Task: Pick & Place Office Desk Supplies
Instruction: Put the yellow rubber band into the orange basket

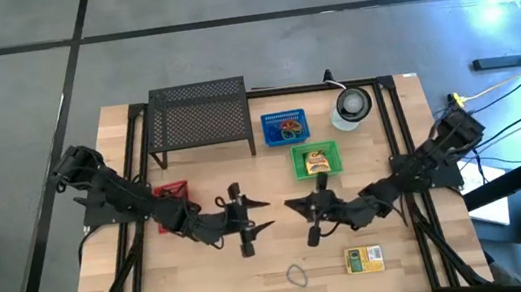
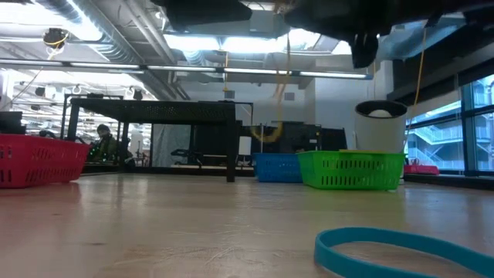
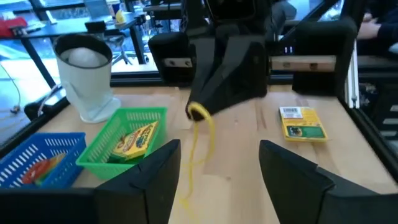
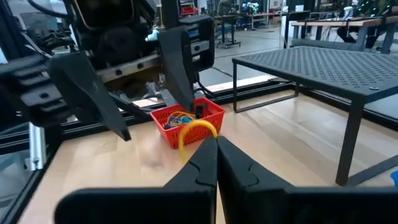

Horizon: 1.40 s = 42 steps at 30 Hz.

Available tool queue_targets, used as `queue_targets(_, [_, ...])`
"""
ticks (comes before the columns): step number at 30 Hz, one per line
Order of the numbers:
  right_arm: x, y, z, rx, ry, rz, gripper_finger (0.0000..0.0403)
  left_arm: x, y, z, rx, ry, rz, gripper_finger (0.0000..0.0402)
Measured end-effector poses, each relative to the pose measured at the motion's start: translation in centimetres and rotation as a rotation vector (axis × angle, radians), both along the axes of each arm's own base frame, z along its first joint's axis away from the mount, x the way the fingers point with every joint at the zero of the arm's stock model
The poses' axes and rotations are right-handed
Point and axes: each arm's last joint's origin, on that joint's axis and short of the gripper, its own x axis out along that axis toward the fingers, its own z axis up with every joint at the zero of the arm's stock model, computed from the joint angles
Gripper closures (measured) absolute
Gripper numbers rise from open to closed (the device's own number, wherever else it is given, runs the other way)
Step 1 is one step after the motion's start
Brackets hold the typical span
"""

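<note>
Nearest to the low camera you see a blue loop lying flat on the table, its long axis going across the picture. From above, it lies near the front edge, not far from a yellow-green box whose long side runs left to right.

The yellow rubber band is at the middle of the table, in the air. It hangs from the tips of the right gripper, whose fingers are pressed together on its upper end. Its long axis is nearly vertical and its lower end points down toward the wood.

The right arm reaches in from the right side with its wrist low, its claw pointing toward the left arm. The left gripper faces it, just beside but apart, with its fingers about half open and nothing between them.

Behind them stands a green basket with a second yellow box inside, lying tilted. A blue basket is farther back, and a red basket is beside the left arm.
</note>
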Motion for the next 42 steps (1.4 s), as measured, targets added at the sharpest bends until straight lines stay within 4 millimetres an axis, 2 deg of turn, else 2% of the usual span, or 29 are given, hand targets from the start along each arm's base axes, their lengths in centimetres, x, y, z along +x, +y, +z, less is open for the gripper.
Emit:
queue_targets(5, [1.0, -0.2, -0.6, 0.008, -0.011, 0.028, 0.0403, 0.2, 0.4, 0.0, -0.033, -0.006, 0.02, 0.0185])
queue_targets(11, [2.8, 0.6, 0.6, -0.061, -0.027, 0.072, 0.0403, 0.4, 1.0, -0.2, -0.11, -0.003, 0.043, 0.0185])
queue_targets(16, [4.1, 1.4, 1.0, -0.162, -0.012, 0.078, 0.0403, 0.4, 0.7, -0.4, -0.154, 0.029, -0.049, 0.0185])
queue_targets(22, [4.4, 1.6, 1.4, -0.21, -0.007, 0.082, 0.0403, 0.4, 0.7, -0.4, -0.155, 0.038, -0.063, 0.019])
queue_targets(25, [4.3, 1.7, 1.4, -0.211, -0.007, 0.083, 0.0403, 0.4, 0.7, -0.6, -0.13, 0.053, -0.062, 0.0212])
queue_targets(28, [4.3, 1.7, 1.4, -0.211, -0.007, 0.083, 0.0403, 0.4, 0.7, -0.5, -0.121, 0.05, -0.054, 0.025])
queue_targets(36, [4.3, 1.7, 1.4, -0.21, -0.007, 0.084, 0.0403, 0.3, 0.9, -0.7, -0.077, 0.068, -0.018, 0.0385])
queue_targets(42, [4.3, 1.7, 1.4, -0.184, -0.014, 0.096, 0.0402, 0.3, 0.9, -0.8, -0.069, 0.072, -0.02, 0.0399])
